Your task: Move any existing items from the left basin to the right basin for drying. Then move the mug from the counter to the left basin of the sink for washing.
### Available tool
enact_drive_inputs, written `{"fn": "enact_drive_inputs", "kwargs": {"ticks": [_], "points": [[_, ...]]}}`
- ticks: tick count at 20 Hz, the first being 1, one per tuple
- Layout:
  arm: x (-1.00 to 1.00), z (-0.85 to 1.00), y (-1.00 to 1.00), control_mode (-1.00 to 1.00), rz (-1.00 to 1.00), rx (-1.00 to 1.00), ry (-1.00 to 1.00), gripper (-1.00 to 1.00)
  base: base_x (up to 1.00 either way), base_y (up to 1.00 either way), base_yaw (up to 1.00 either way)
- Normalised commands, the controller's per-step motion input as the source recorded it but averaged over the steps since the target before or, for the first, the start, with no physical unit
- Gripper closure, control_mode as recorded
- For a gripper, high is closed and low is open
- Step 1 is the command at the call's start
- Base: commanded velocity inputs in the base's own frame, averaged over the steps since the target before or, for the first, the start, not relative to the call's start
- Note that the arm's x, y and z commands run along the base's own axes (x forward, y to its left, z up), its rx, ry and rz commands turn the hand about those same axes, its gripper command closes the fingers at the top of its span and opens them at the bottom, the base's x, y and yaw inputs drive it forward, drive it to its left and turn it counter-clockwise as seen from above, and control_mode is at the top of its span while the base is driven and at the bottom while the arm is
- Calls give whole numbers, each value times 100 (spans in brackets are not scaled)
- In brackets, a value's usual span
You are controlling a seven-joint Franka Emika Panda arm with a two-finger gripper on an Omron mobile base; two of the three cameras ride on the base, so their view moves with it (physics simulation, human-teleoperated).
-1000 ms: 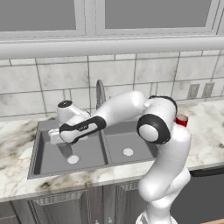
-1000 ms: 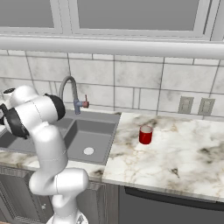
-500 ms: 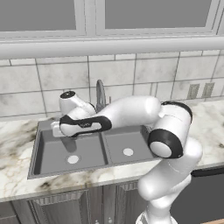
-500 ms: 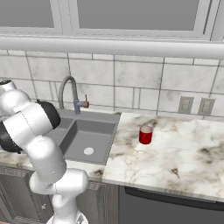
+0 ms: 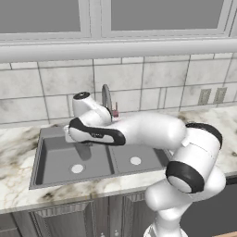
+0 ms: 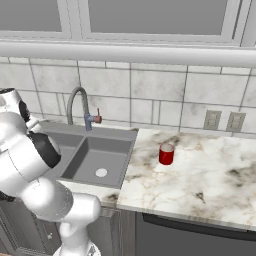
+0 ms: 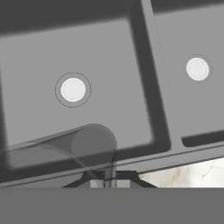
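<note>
My gripper [image 7: 107, 179] is shut on the rim of the small dark-grey cup [image 7: 87, 142], which hangs tilted above the near side of the wider left basin [image 7: 109, 65]. In the left base view the hand reaches over that left basin [image 5: 58, 159], and the gripper [image 5: 84, 146] holds the cup [image 5: 86, 151] clear of the floor. The narrower right basin [image 5: 139, 157] lies past the divider, its drain bare. On the marble counter [image 6: 200, 175], right of the sink [image 6: 117, 135], the red mug [image 6: 166, 154] stands upright.
The arched grey faucet [image 6: 79, 106] with its red handle rises behind the divider. Tiled wall and two outlets [image 6: 222, 121] back the counter. A strip of counter [image 7: 192, 173] runs along the sink's front edge.
The elbow has swung to the right, and the hand has shifted up and slightly right over the left basin, carrying the grey cup. The red mug has not moved.
</note>
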Motion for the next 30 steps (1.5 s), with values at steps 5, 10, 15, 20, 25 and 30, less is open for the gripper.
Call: {"fn": "enact_drive_inputs", "kwargs": {"ticks": [5, 10, 15, 20, 25, 30], "points": [[-27, 10, -51, -100, -6, 1, 0, 100, 0, 0, 0], [-10, 13, -54, -100, -4, 0, 0, 100, 0, 0, 0], [-3, 5, -60, -100, -3, 1, 0, 100, 0, 0, 0], [-9, 0, -63, -100, -2, 2, 0, 100, 0, 0, 0], [-6, 0, -64, -100, -1, 3, 0, 100, 0, 0, 0], [2, -5, -58, -100, 0, 5, 1, 100, 0, 0, 0]]}}
